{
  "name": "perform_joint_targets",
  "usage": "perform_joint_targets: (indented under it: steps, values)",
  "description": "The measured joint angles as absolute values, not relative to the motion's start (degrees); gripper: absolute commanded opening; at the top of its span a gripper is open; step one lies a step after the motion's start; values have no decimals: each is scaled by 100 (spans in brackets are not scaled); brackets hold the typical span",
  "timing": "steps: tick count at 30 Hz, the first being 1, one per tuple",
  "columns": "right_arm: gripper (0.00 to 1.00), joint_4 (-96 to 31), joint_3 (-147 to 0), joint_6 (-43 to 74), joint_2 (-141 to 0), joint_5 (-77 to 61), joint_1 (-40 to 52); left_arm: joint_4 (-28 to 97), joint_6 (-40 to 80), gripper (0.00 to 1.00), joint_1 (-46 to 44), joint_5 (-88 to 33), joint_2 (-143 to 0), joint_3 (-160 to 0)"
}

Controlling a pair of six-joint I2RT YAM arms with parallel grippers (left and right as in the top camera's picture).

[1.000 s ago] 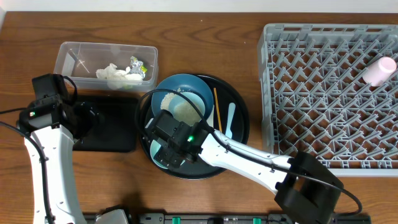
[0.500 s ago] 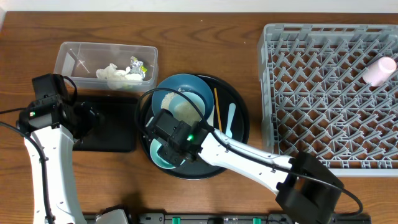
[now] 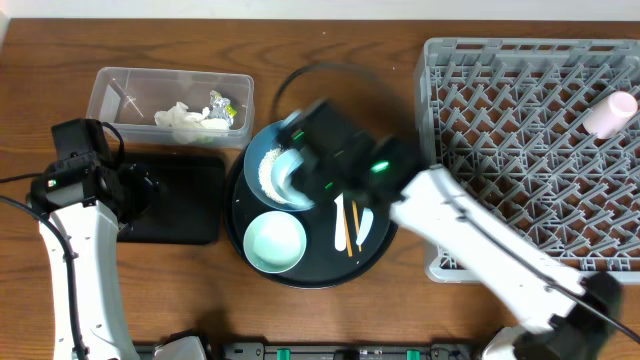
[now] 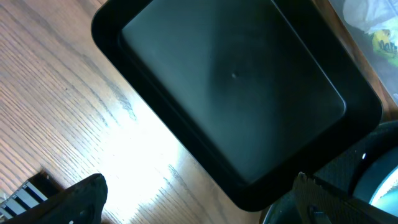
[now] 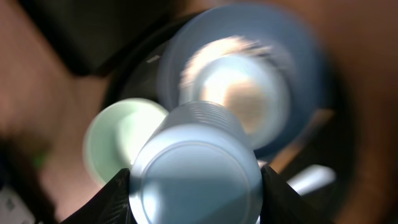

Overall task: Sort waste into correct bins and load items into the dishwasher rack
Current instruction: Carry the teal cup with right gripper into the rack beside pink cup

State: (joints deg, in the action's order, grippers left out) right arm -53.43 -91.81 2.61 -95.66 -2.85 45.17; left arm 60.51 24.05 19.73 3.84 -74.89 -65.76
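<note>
My right gripper point(image 5: 196, 200) is shut on a light-blue cup point(image 5: 196, 171), held bottom-up toward the camera and lifted over the round black tray. In the overhead view this gripper point(image 3: 300, 165) is blurred by motion above the dark-blue bowl point(image 3: 256, 150), which holds the small white bowl with rice point(image 3: 268, 172). The mint-green bowl point(image 3: 274, 242) sits uncovered at the tray's front left. Chopsticks point(image 3: 345, 222) and a white spoon point(image 3: 363, 226) lie beside it. A pink cup point(image 3: 611, 113) lies in the grey rack point(image 3: 520, 150). My left gripper point(image 4: 199, 205) hangs open over the shallow black tray point(image 4: 230, 81).
The clear tub point(image 3: 120, 85) at the back left holds a crumpled napkin point(image 3: 185, 120) and a wrapper point(image 3: 222, 108). The shallow black tray point(image 3: 180, 205) lies between the tub and the table's front. The round black tray point(image 3: 385, 180) sits close to the rack's left wall.
The right gripper closed on the light-blue cup low over the mint-green bowl, then lifted it and swung toward the back of the round tray. The left arm has stayed still.
</note>
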Motion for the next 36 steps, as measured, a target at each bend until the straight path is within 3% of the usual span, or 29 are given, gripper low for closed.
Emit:
perform_joint_targets:
  steps: [10,21,36]
  values:
    - [22,-5568,-9192,259,-8991,154,2244,6051,2405,96,1973,384,-7489,-6576]
    - [15,-4755,-9192,259,-8908,408,-801,6049,2405,96,1973,384,-7489,-6576]
    - [13,-4200,-9192,329,-9802,454,-2556,6047,2405,96,1973,386,-7489,-6576]
